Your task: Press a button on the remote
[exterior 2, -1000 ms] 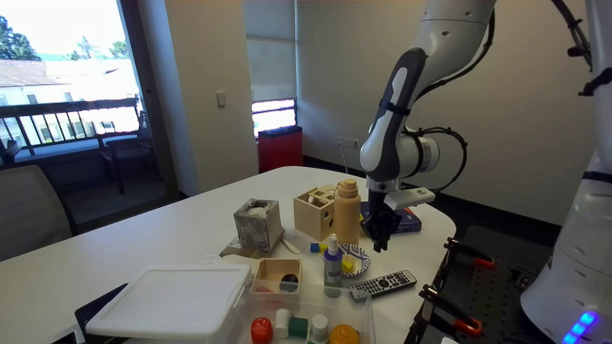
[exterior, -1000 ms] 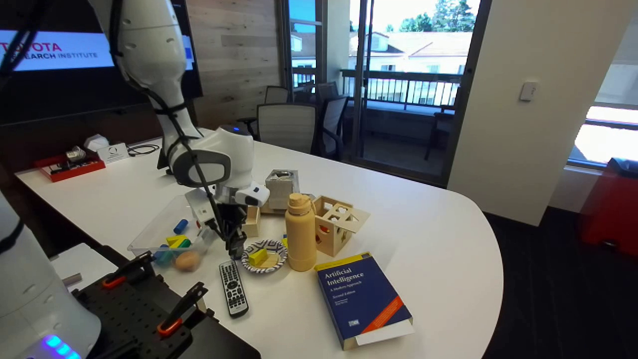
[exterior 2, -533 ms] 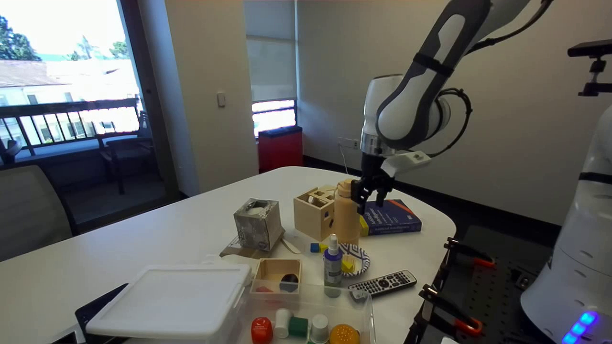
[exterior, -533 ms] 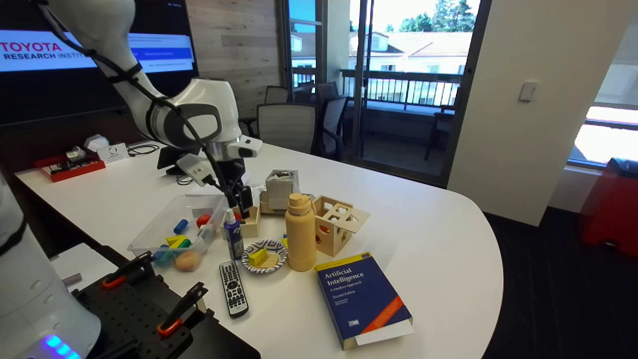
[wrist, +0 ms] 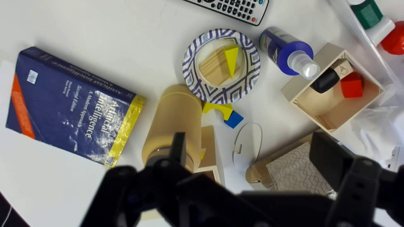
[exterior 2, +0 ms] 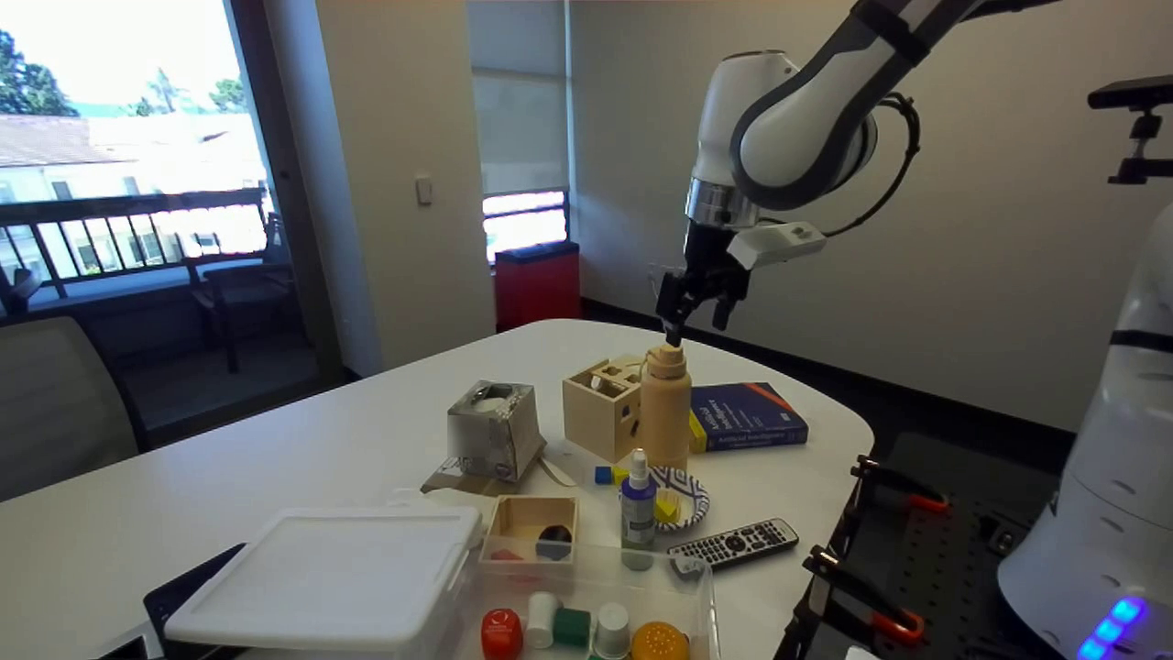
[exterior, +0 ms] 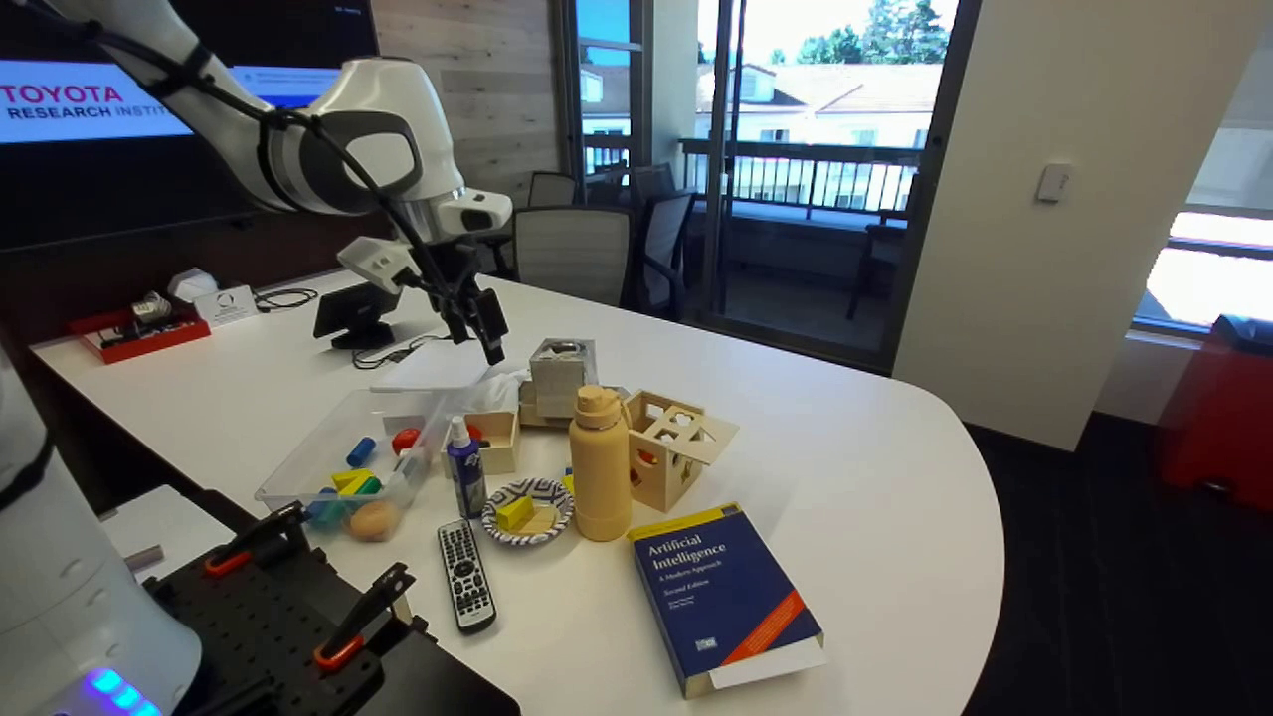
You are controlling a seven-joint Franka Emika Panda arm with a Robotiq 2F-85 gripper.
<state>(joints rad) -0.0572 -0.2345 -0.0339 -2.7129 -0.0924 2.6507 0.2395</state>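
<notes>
Remote [exterior 2: 736,544] — well apart, below end effector [exterior 2: 697,332]

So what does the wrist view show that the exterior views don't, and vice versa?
Only the wrist view makes out a red button on the remote, whose other end it crops. Only the exterior views show the remote's full length, the robot arm and the red bin. Shared: remote, blue book, tan bottle, patterned bowl, spray bottle, open jaws.

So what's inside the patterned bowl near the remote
The bowl holds a yellow block and a tan wooden piece. In the wrist view, the block covers part of the wood; whatever lies beneath them is hidden.
</notes>
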